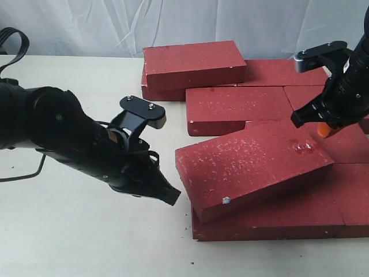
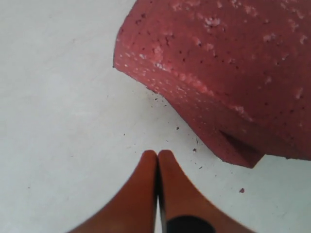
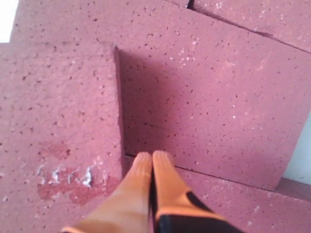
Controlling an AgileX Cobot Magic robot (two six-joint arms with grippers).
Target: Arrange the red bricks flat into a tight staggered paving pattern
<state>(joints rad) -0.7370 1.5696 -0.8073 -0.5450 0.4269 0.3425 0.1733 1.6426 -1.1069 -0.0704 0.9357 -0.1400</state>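
Red bricks (image 1: 236, 107) fill the right half of my exterior view, and I judge the paving only partly laid. Several lie flat on the table (image 1: 69, 231) and meet edge to edge along the right side and the lower right of the frame; that part looks done, with the joints offset from row to row.

Two are out of place. A tilted brick (image 1: 253, 167) sits right of centre, its right end propped on its neighbours and its lower left corner dipping toward the table, askew to the rows. A stacked brick (image 1: 195, 62) rests on top of others at the upper middle of the frame, so it is not yet in the pattern.

My left gripper (image 1: 168, 196) hangs at the lower centre, just beside the low corner of the tilted brick and over bare table. Its wrist camera shows the orange fingers pressed together with nothing between them.

My right gripper (image 1: 324, 131) is at the right edge, over the raised end of that same brick. Its fingers are also pressed together and empty; I cannot tell whether the tips touch the surface.

By my estimate, what is left is to seat the tilted brick level, bring the stacked one down, and close the joints.
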